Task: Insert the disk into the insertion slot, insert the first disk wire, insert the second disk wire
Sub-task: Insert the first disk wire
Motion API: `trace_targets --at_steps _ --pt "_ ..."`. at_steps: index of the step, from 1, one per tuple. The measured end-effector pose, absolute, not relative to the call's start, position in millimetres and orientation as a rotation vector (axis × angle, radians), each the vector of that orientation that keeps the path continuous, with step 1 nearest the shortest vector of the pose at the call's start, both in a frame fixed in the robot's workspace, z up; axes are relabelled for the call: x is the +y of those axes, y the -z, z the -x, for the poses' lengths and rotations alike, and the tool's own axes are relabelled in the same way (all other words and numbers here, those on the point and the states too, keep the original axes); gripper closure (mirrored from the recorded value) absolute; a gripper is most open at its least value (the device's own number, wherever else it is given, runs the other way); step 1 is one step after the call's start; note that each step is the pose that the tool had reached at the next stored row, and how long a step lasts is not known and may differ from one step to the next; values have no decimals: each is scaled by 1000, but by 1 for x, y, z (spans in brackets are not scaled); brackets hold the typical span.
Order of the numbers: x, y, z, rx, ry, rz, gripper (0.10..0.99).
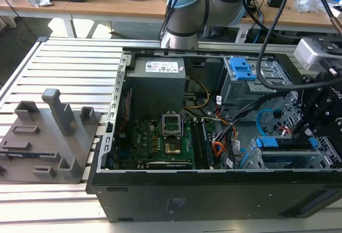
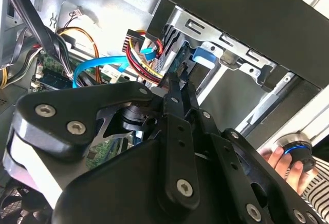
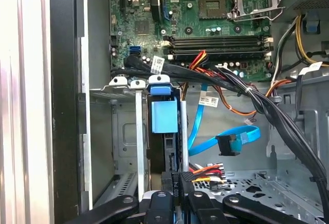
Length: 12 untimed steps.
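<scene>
The disk sits edge-on in the insertion slot, its body largely hidden. Reaching into the computer case, the gripper is nearly closed, seemingly pinching the disk.

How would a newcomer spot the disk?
Inside the open case, go to the exterior view's right end, to the light grey cage. The disk sits in it, blue-framed, unlike the bare blue latch on the darker bay behind.

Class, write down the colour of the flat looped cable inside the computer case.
Light blue; the looped cable shows best in the first wrist view.
</scene>
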<state>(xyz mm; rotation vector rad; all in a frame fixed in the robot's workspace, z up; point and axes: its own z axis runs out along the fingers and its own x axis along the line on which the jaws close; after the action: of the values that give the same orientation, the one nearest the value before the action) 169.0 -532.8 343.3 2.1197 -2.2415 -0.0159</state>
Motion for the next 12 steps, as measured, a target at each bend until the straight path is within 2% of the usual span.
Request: trace_targets --at_steps 12 --pt "-533 -338 -172 -2247 29 -2125 910"
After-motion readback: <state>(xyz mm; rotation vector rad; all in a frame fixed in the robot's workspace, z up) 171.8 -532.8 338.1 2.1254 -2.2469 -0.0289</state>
